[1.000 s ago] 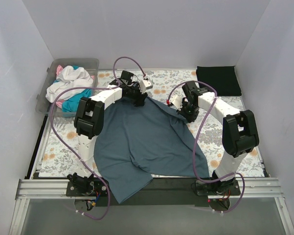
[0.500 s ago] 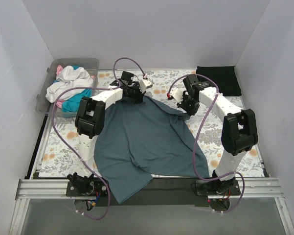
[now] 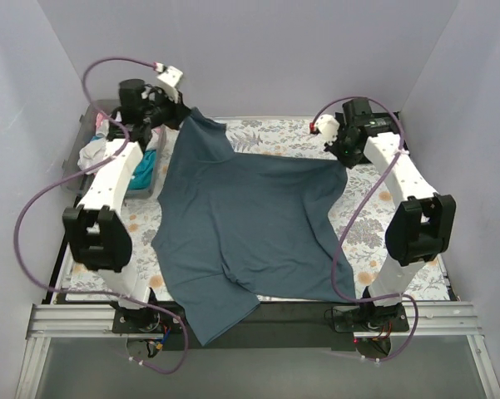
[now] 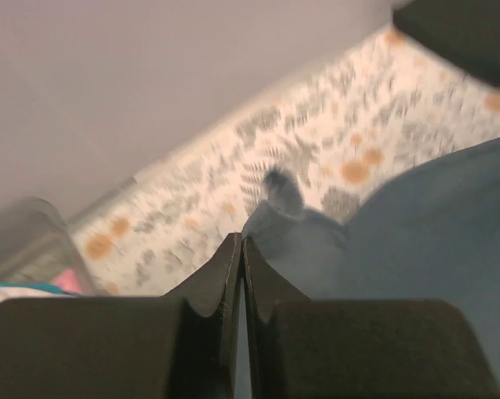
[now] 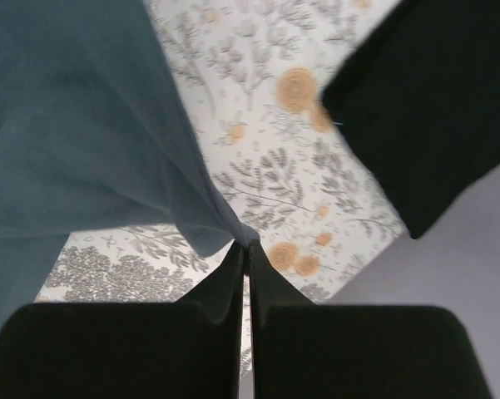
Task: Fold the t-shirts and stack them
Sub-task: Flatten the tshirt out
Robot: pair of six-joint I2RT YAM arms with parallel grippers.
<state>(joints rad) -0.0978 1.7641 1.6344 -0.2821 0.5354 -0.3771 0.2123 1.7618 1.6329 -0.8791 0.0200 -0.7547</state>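
The large slate blue-grey t-shirt [image 3: 250, 216] lies spread over the floral cloth, its near hem hanging over the front edge. Its two far corners are lifted and pulled apart. My left gripper [image 3: 184, 115] is shut on the far left corner, high near the back wall; the cloth [image 4: 416, 216] bunches at the closed tips of that gripper [image 4: 240, 241]. My right gripper [image 3: 343, 158] is shut on the far right corner, the fabric [image 5: 75, 108] running up into its pinched tips [image 5: 245, 245]. A folded black t-shirt [image 5: 433, 100] lies at the far right.
A clear plastic bin [image 3: 76, 170] at the far left holds white [image 3: 96, 154], teal [image 3: 143, 166] and pink shirts, partly behind my left arm. The floral table cloth [image 3: 383, 249] shows on both sides. Grey walls close in the back and sides.
The left gripper has shut on the shirt's far edge. Both arms rose and spread apart, the left swinging far left and back, stretching the bunched far edge wide.
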